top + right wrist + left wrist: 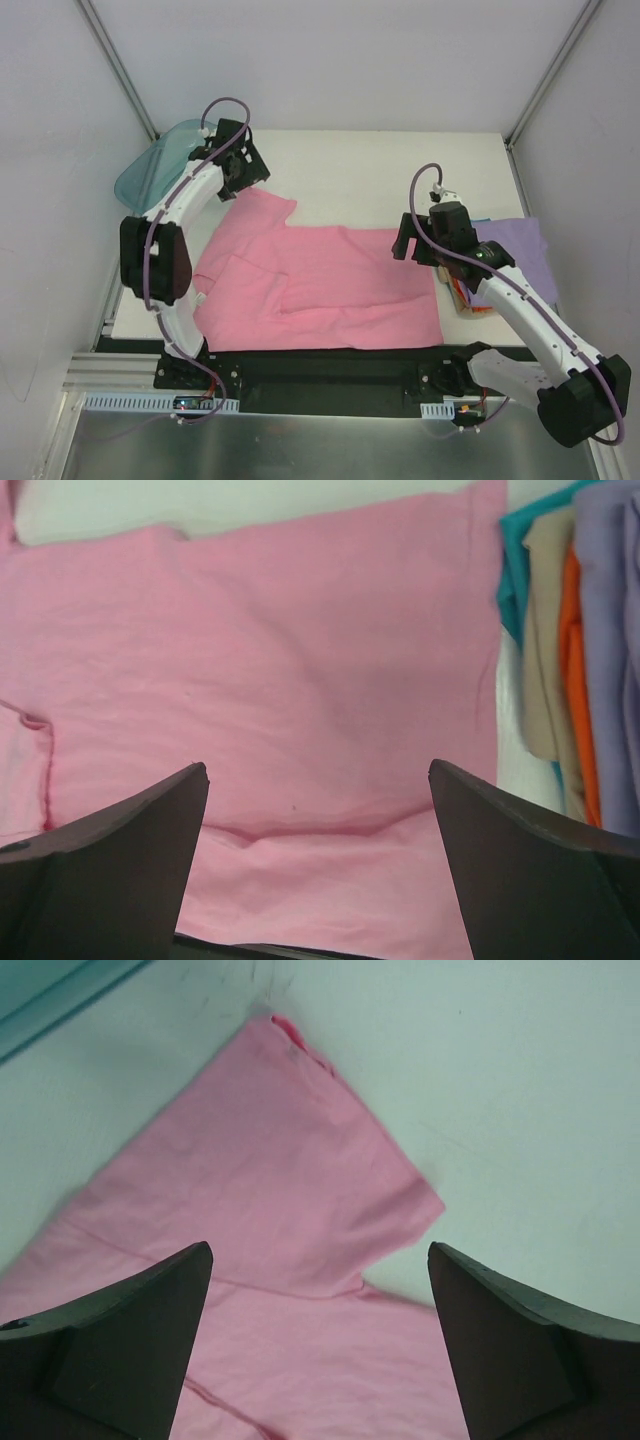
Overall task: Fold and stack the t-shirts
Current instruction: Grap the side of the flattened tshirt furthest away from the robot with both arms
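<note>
The pink t-shirt (320,290) lies spread in the middle of the desk (380,170), and the folded t-shirts (515,250) are stacked at the right edge. The cloth looks light, soft and limp, so I judge it is best taken at a sleeve corner or hem. The left gripper (243,180) and right gripper (404,240) both have jaws apart, holding nothing. No writing can be read.
</note>
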